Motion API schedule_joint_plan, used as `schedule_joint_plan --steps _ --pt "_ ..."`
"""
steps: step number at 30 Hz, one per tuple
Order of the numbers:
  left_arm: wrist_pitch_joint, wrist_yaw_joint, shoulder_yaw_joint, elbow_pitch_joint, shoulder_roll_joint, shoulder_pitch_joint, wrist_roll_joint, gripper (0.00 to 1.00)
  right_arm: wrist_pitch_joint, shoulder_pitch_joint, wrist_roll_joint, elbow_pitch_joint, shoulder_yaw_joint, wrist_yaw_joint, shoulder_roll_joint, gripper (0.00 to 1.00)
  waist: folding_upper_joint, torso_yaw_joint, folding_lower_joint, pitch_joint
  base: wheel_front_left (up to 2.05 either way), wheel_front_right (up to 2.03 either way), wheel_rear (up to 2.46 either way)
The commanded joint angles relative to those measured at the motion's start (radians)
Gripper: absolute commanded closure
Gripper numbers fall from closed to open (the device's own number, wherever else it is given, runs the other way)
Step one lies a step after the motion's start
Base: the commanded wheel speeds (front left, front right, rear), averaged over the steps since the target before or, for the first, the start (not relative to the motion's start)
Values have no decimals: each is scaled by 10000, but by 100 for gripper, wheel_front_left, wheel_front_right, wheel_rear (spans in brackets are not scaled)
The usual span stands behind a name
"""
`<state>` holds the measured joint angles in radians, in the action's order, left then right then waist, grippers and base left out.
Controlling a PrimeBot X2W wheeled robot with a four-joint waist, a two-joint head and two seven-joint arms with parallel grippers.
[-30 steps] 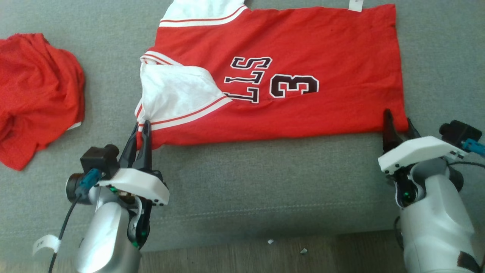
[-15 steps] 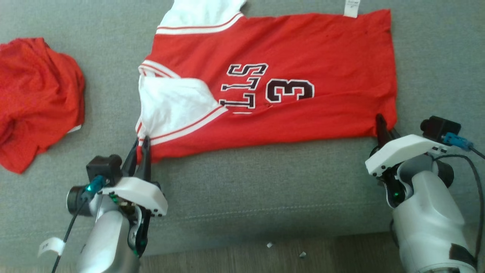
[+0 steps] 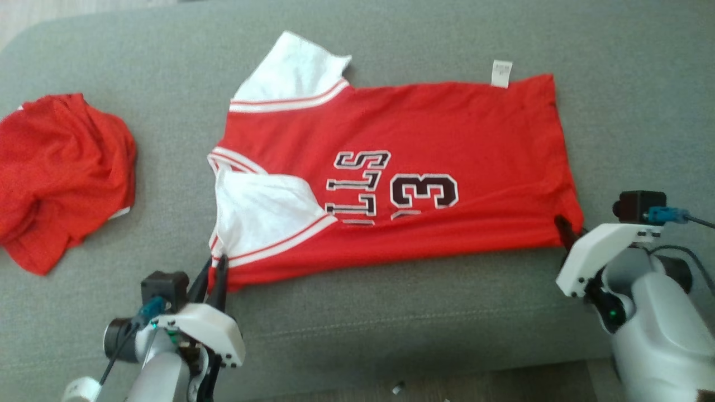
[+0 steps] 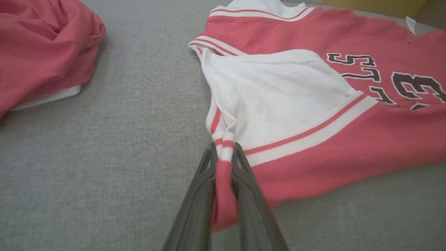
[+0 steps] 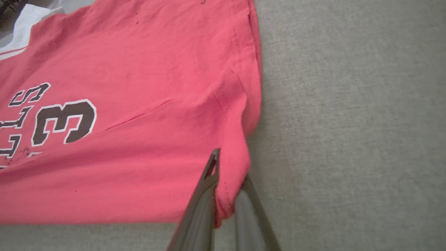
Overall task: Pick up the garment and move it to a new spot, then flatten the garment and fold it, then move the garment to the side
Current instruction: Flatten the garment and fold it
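Right hand (image 5: 230, 167) newly clamped on red jersey (image 3: 424, 139) hem (image 5: 256, 69), left hand (image 4: 223, 148) pinching folded shoulder edge

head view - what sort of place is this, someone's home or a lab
Probably a home living room: the red jersey lies on a grey upholstered sofa cushion with a stitched seam, wood-look floor shows past its front edge, and a crumpled red garment sits alongside.

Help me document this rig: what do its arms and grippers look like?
The left gripper and right gripper each have two long dark fingers, a white shell and a pale grey forearm. Each carries a black camera with teal plug and black cable.
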<state>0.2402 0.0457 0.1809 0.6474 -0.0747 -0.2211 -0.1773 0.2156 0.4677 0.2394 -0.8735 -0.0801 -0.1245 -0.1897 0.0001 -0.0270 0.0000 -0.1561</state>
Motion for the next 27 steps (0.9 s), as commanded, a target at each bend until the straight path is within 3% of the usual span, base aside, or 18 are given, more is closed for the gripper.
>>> schedule_joint_plan --steps 1,10,17,18,19,20,27 --pt "1 29 -325 -304 -373 -73 43 100 157 -62 150 518 -258 -62 -310 100 -1 -27 0 155 0 0 0" --pt "-901 221 -76 -1307 -589 753 -130 100 2078 -1527 1171 2739 -668 -62 -1161 100 -1 -50 0 607 0 0 0" --pt "-1482 129 79 -2041 -588 1281 -218 100 2584 -2285 1277 3885 -404 -62 -1063 100 -1 -141 0 788 0 0 0" --pt "-1530 113 98 -2104 -583 1307 -226 60 2570 -2339 1242 3995 -353 -62 -1016 45 -1 -146 0 789 0 0 0" --pt "-1568 87 96 -2162 -577 1327 -248 22 2565 -2388 1222 4089 -304 -62 -963 0 -1 -153 0 784 0 0 0" --pt "-1643 21 71 -2262 -573 1367 -296 0 2445 -2459 1216 4289 -123 -62 -838 0 -1 -173 0 768 0 0 0" --pt "-1023 -443 -413 -2904 -437 1352 -663 0 1453 -2520 1333 4756 668 -62 -389 0 -1 -215 0 764 0 0 0"
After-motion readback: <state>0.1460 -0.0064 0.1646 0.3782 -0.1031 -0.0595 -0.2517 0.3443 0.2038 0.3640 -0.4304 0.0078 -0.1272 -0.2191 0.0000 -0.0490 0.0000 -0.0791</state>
